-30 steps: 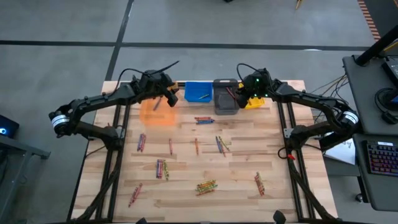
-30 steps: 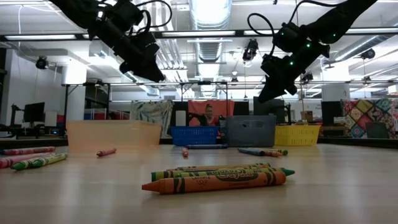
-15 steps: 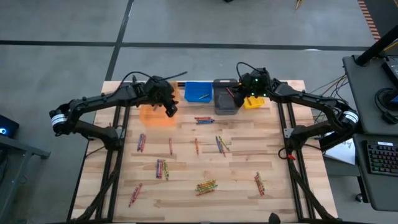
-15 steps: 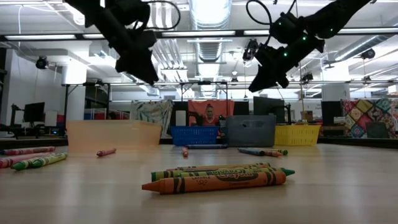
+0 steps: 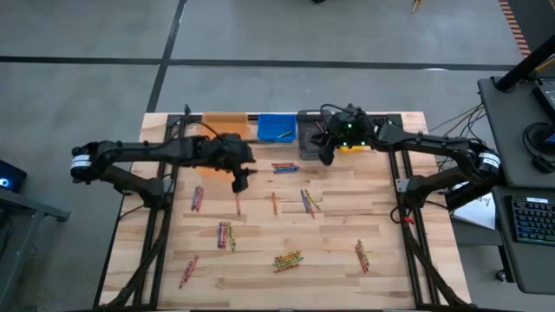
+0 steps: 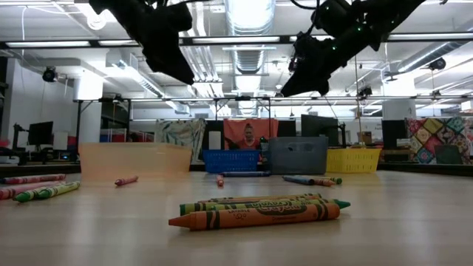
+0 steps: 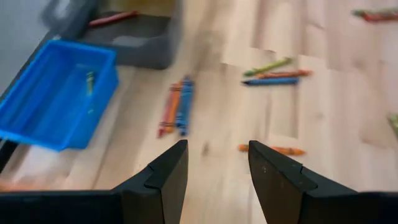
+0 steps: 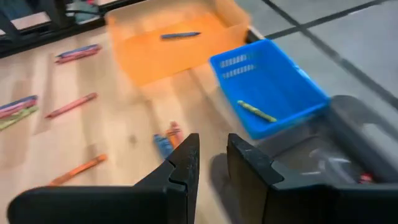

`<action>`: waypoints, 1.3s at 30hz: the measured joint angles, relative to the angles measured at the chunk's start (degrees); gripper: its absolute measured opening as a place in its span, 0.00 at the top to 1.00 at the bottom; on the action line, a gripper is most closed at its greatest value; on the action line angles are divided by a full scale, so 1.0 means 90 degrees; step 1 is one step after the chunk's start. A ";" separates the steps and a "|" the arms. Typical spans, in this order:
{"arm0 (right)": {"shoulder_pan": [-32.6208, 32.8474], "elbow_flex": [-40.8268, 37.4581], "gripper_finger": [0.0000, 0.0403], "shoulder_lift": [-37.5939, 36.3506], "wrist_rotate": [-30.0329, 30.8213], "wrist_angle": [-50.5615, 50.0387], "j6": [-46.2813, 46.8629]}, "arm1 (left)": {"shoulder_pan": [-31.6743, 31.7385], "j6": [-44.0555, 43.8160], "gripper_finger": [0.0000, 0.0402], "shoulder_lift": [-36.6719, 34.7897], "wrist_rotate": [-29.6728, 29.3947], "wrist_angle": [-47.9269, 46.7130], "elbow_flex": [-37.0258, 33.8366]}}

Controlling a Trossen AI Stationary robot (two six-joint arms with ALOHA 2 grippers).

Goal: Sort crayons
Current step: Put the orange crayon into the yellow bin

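Many crayons lie scattered on the wooden table, among them a small bunch (image 5: 284, 166) near the bins, a single orange one (image 7: 273, 150) and a pile at the front (image 6: 259, 210). My left gripper (image 5: 241, 180) hangs open above the table, near side of the orange bin (image 5: 224, 122), with nothing between its fingers (image 7: 214, 155). My right gripper (image 5: 323, 154) hangs open over the near edge of the grey bin (image 5: 310, 139), also with nothing between its fingers (image 8: 213, 152). Both are well above the table in the low view.
Along the far edge stand an orange bin (image 8: 174, 37) with a blue crayon, a blue bin (image 8: 273, 87) with a green-yellow crayon, a grey bin (image 8: 354, 143) and a yellow bin (image 6: 355, 159). Crayon groups lie across the middle and near part of the table.
My left gripper has swung from above the orange bin toward the table's near edge and middle, out over the open wood. My right gripper has swung toward the table's left, from beside the yellow bin to the grey bin's near edge. Neither has changed its opening.
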 joint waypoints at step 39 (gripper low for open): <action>0.2493 -0.0002 0.82 -0.0022 0.0042 -0.4903 0.3346 | -0.0576 0.1988 0.62 0.2497 0.0246 0.0141 0.0359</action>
